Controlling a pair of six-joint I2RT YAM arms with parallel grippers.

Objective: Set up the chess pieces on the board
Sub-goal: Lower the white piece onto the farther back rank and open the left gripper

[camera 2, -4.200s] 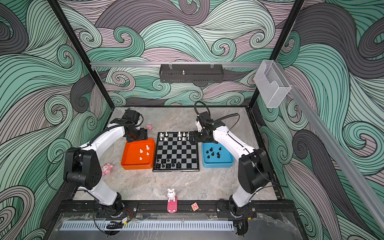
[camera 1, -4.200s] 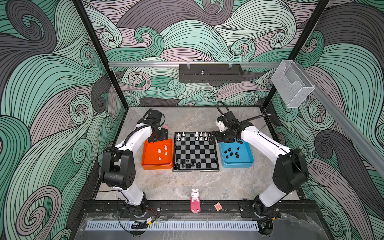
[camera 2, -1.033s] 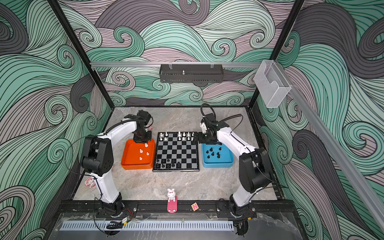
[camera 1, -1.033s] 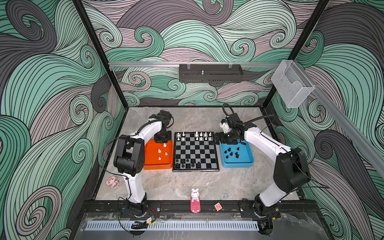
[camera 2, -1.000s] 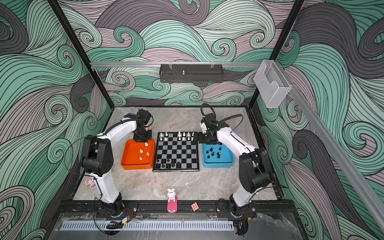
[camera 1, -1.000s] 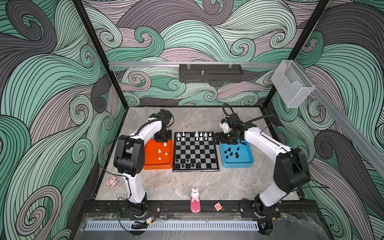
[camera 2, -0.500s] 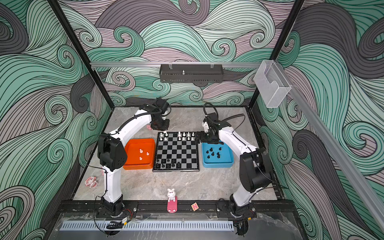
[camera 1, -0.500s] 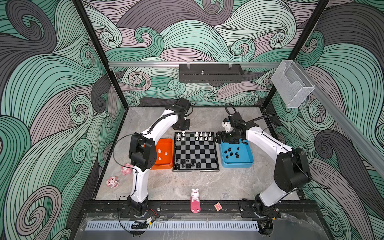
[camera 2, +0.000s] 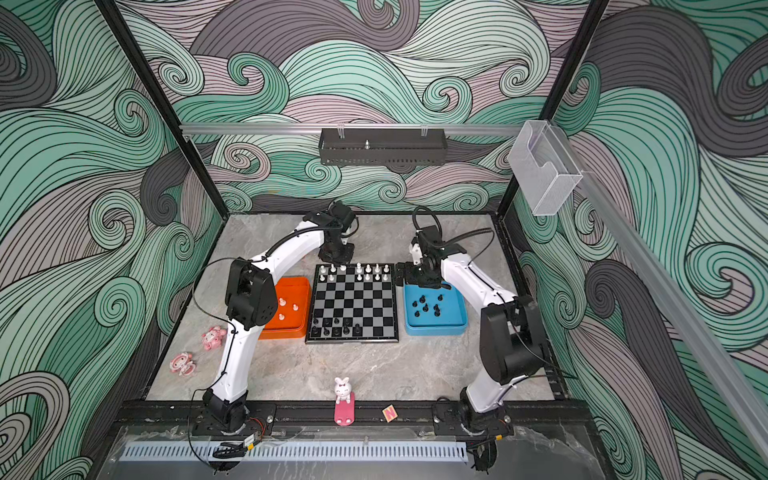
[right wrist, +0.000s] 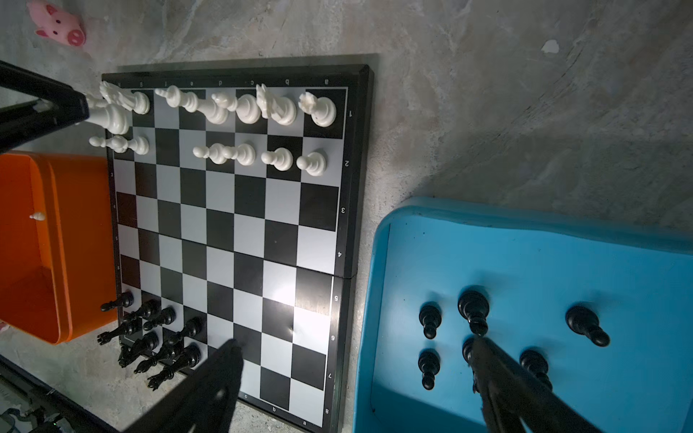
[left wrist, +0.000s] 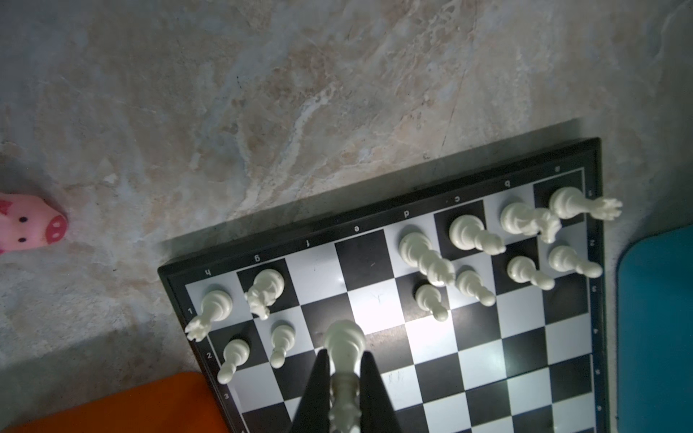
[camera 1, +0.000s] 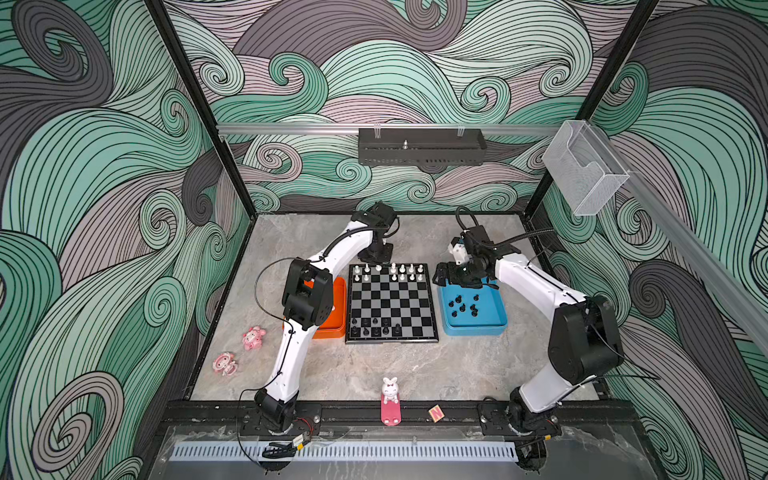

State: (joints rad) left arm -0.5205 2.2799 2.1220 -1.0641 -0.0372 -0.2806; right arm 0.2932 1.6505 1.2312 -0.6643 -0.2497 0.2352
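Note:
The board (camera 1: pixel 392 340) lies mid-table, with white chess pieces (camera 1: pixel 402 270) on its two far rows and black ones (camera 1: pixel 376 328) at its near left. My left gripper (left wrist: pixel 344 360) is shut on a tall white piece (left wrist: pixel 344 343) and hovers over the far rows, as both top views show (camera 2: pixel 337 254). My right gripper (right wrist: pixel 356 356) is open and empty. It hangs over the gap between the board and the blue tray (camera 1: pixel 494 320), which holds several black pieces (right wrist: pixel 474 311). A few white pieces (camera 2: pixel 286 309) lie in the orange tray (camera 2: pixel 291 286).
Two pink figurines (camera 1: pixel 253 337) (camera 1: pixel 224 363) lie at the table's left. A white bunny (camera 1: pixel 390 390) and a small lettered block (camera 1: pixel 435 413) sit at the front rail. A pink pig toy (left wrist: pixel 26 226) lies on the marble beyond the board's far left corner.
My left arm has swung from the orange tray to the board's far edge, carrying the white piece. The right gripper has hardly moved and stays open.

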